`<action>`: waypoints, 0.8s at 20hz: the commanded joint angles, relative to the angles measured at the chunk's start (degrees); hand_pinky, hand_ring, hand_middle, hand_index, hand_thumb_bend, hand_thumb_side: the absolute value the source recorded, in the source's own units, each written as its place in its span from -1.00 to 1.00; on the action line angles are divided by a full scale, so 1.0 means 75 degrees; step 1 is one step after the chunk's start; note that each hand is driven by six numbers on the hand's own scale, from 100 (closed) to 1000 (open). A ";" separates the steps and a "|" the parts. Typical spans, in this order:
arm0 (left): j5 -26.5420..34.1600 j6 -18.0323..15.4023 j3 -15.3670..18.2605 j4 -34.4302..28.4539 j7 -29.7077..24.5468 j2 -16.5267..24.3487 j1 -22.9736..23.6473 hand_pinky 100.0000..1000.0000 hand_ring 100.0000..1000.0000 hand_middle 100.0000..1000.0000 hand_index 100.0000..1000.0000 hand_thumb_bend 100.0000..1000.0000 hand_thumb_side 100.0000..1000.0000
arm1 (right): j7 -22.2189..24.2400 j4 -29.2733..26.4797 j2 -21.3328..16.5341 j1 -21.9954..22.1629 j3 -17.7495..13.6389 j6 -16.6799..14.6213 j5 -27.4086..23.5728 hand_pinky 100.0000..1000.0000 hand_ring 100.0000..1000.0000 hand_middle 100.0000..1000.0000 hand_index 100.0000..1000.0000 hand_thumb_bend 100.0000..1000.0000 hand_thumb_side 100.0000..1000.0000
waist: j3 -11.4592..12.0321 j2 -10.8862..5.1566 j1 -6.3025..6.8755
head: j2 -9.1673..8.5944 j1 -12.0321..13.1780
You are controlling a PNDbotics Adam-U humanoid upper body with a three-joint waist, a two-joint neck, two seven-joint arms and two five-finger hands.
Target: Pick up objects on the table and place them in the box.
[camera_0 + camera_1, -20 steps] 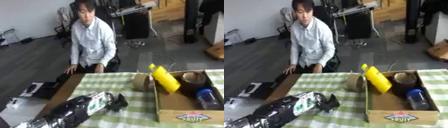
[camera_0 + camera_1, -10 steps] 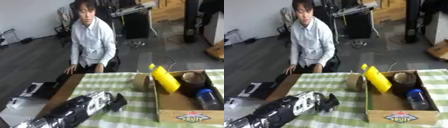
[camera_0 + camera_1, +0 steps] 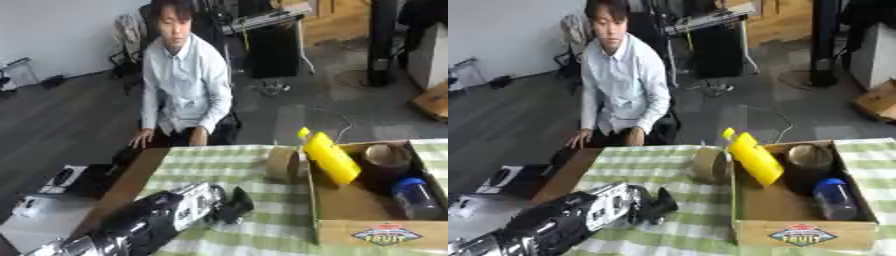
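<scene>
The left hand (image 3: 229, 206), fingers seemingly curled on nothing, should open wide before grasping the upright tape roll (image 3: 283, 163) beside the box (image 3: 376, 234).

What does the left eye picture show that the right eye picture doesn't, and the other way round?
Only the right eye view shows table beyond the box's right wall: a strip of checked cloth. Only the left eye view shows more floor left of the table, where the dark things lie, in full. Both share the cardboard box with the yellow bottle leaning on its left wall, a blue-capped bottle and a dark jar inside, the tape roll outside, and the left hand, fingers curled, holding nothing.
</scene>
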 commanded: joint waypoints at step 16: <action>0.0514 0.1422 0.0562 -0.1619 0.0061 0.0904 0.0077 0.14 -0.11 -0.53 -0.03 -1.00 0.14 | -0.0462 -0.0119 -0.0132 -0.0037 -0.0074 -0.0376 0.0046 0.75 0.94 0.59 0.67 -1.00 1.00 | 0.0066 -0.0103 -0.0078 | 0.0010 -0.0048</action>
